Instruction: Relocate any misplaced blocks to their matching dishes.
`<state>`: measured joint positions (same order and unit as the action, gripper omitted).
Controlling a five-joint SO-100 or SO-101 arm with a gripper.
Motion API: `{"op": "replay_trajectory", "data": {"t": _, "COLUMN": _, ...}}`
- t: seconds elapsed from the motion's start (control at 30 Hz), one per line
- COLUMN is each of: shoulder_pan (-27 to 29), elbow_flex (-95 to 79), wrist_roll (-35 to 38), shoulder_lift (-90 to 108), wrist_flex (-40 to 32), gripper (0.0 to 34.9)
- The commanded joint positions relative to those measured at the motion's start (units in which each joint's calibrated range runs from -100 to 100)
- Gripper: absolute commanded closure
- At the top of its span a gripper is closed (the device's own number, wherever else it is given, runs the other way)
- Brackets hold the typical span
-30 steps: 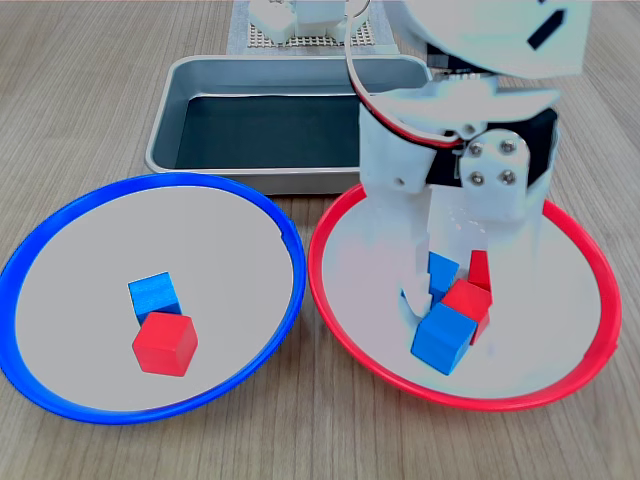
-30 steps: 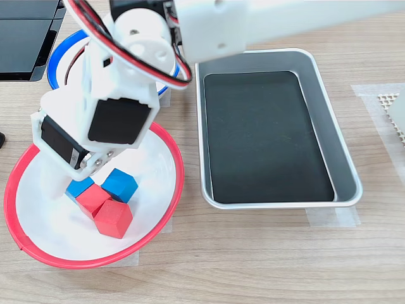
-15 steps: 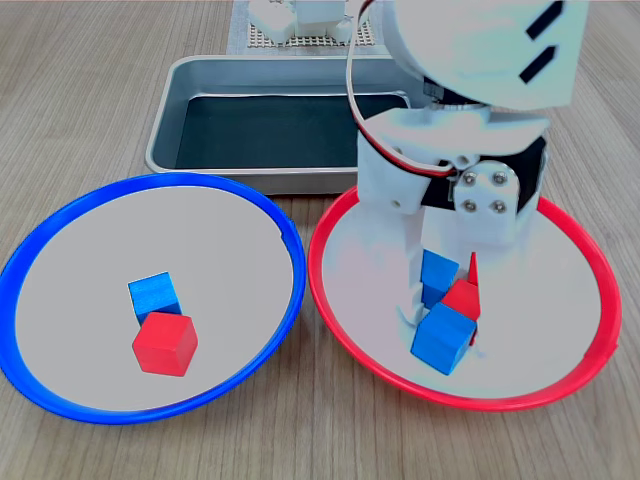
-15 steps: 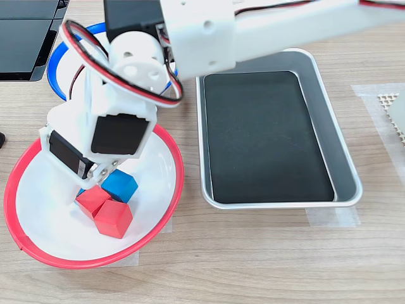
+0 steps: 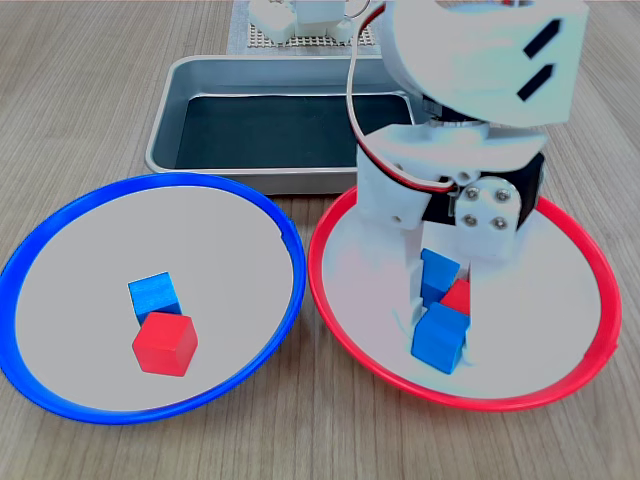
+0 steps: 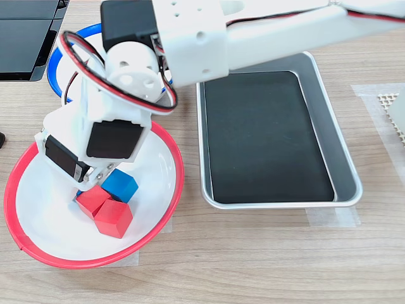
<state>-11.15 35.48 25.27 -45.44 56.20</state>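
Observation:
The red-rimmed dish (image 5: 585, 345) (image 6: 155, 215) holds a tight cluster of blocks. In the first exterior view I see two blue blocks (image 5: 440, 275) (image 5: 438, 338) and a red block (image 5: 458, 296) between them. The second exterior view shows one blue block (image 6: 119, 185) and two red blocks (image 6: 93, 200) (image 6: 114, 218). My gripper (image 5: 440, 305) (image 6: 88, 187) is low in this dish, open, with its fingers on either side of the nearer blue block; contact is hidden. The blue-rimmed dish (image 5: 60, 240) (image 6: 58, 63) holds one blue block (image 5: 152, 295) and one red block (image 5: 164, 343), touching.
A rectangular silver tray (image 5: 165, 125) (image 6: 345, 158) with a dark bottom lies behind the dishes in the first exterior view. In the second exterior view it lies to the right of them. The white arm (image 6: 266, 25) reaches over the tray's edge. A dark device (image 6: 25, 38) sits at the second exterior view's top left.
The gripper has sunk lower onto the cluster in the red-rimmed dish and the gap between its fingers looks narrower. It now hides one more block in each view. No blocks have moved.

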Motion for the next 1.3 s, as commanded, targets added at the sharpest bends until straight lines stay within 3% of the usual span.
{"op": "replay_trajectory", "data": {"t": 0.0, "shoulder_pan": 0.1, "elbow_flex": 2.5, "wrist_roll": 0.6, "shoulder_lift": 0.4, "wrist_flex": -0.7, "gripper": 29.8}}
{"op": "replay_trajectory", "data": {"t": 0.17, "shoulder_pan": 0.1, "elbow_flex": 1.9, "wrist_roll": 1.2, "shoulder_lift": 1.6, "wrist_flex": -0.7, "gripper": 34.6}}
{"op": "replay_trajectory", "data": {"t": 0.63, "shoulder_pan": 3.6, "elbow_flex": -16.6, "wrist_roll": 7.1, "shoulder_lift": 25.3, "wrist_flex": 0.8, "gripper": 34.6}}
{"op": "replay_trajectory", "data": {"t": 1.0, "shoulder_pan": 14.8, "elbow_flex": -28.2, "wrist_roll": 16.7, "shoulder_lift": 34.4, "wrist_flex": 0.5, "gripper": 34.6}}
{"op": "replay_trajectory", "data": {"t": 1.27, "shoulder_pan": 19.6, "elbow_flex": -31.8, "wrist_roll": 20.1, "shoulder_lift": 30.6, "wrist_flex": -2.9, "gripper": 34.6}}
